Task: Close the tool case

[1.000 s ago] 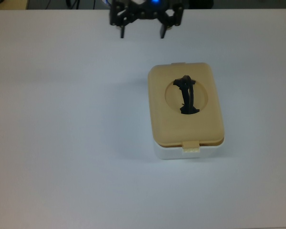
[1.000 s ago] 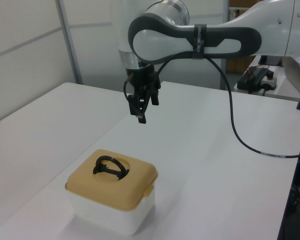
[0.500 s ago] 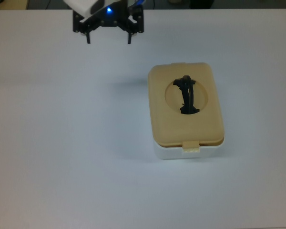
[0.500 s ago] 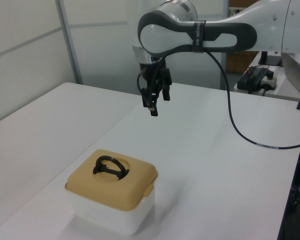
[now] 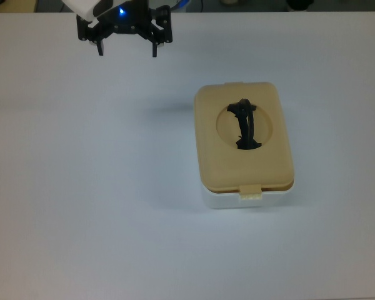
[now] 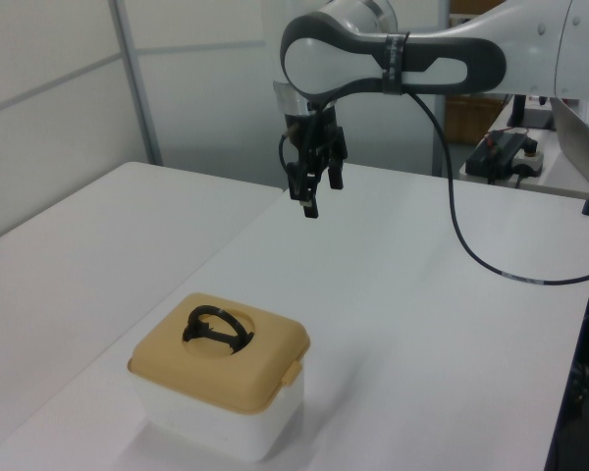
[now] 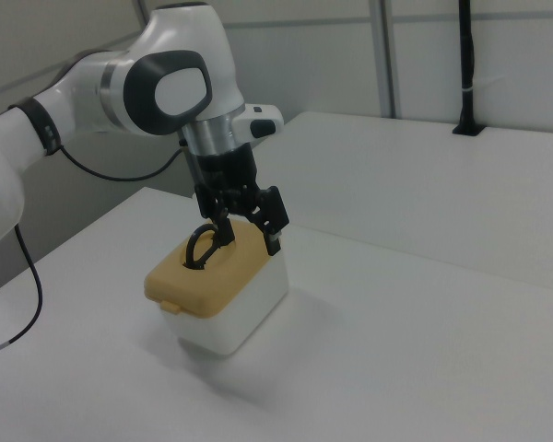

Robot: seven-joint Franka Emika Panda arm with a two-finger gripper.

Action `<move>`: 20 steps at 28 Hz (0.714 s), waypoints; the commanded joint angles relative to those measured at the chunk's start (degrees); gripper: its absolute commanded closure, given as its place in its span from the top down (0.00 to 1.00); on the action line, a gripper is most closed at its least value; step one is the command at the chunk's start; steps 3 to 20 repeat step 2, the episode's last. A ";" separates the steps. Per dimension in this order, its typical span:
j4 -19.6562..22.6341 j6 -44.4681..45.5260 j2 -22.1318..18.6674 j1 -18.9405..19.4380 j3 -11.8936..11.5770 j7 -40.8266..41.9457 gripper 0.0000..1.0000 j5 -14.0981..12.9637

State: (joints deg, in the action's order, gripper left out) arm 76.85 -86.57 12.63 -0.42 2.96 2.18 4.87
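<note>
At the upper left of the top view, the gripper (image 5: 126, 47) hangs with fingers spread and nothing between them, well apart from the tool case (image 5: 244, 145). Bare white table (image 5: 81, 187) lies between them. Right of centre sits the case, beige lid (image 5: 212, 165) seated on the tub (black handle (image 5: 245, 124) upright).

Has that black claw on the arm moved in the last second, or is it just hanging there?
Yes. In the top view the gripper has slid toward the top view's left, farther from the tool case, which has not moved.
</note>
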 commanded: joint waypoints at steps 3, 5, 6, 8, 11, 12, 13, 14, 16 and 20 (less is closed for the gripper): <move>1.37 -1.49 -1.38 -1.52 -0.06 1.34 1.00 -1.27; 1.37 -1.49 -1.38 -1.52 -0.06 1.34 1.00 -1.27; 1.37 -1.49 -1.38 -1.52 -0.06 1.34 1.00 -1.27; 1.37 -1.49 -1.38 -1.52 -0.06 1.34 1.00 -1.27; 1.37 -1.49 -1.38 -1.52 -0.06 1.34 1.00 -1.27; 1.37 -1.49 -1.38 -1.52 -0.06 1.34 1.00 -1.27; 1.37 -1.49 -1.38 -1.52 -0.06 1.34 1.00 -1.27; 1.37 -1.49 -1.38 -1.52 -0.06 1.34 1.00 -1.27; 1.37 -1.49 -1.38 -1.52 -0.06 1.34 1.00 -1.27; 1.37 -1.49 -1.38 -1.52 -0.06 1.34 1.00 -1.27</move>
